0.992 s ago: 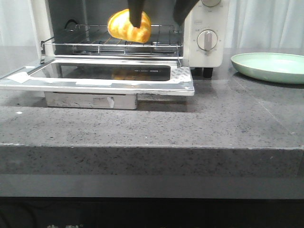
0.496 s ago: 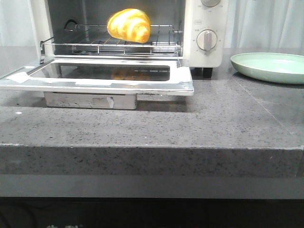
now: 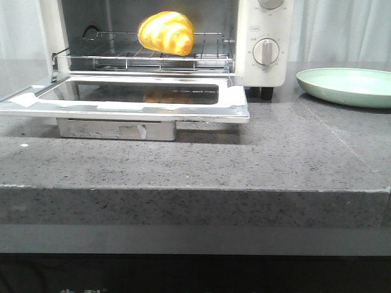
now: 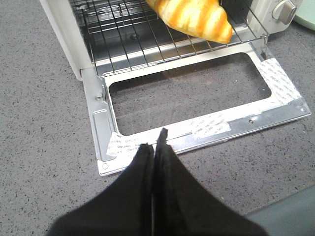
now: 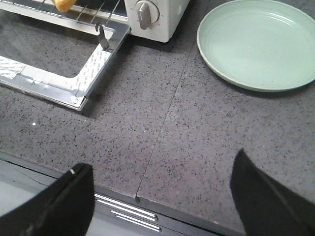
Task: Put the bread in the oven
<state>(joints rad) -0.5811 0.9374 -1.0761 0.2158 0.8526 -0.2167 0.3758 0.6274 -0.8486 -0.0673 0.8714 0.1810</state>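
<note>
A: Near edge first?
B: Grey speckled counter [image 3: 244,165], bare at the near side. Left gripper [image 4: 153,152] hangs over it just near of the door, fingers pressed together, holding nothing. Right gripper [image 5: 162,196] is over the near right part, fingers [image 5: 261,196] spread wide, holding nothing.
A: Next out?
B: Oven door [image 3: 128,101] folded down flat, glass panel up, white tape patches on its frame.
A: Bread?
B: Bread [image 3: 166,32] sits on the wire rack [image 3: 146,58] inside the oven [image 3: 269,43], right of the rack's middle, towards its near edge. Nothing is touching it.
A: Right side?
B: Pale green plate [image 3: 345,85] on the counter, well apart from the oven, nothing on it. Knob [image 3: 266,51] on the oven's right panel.
</note>
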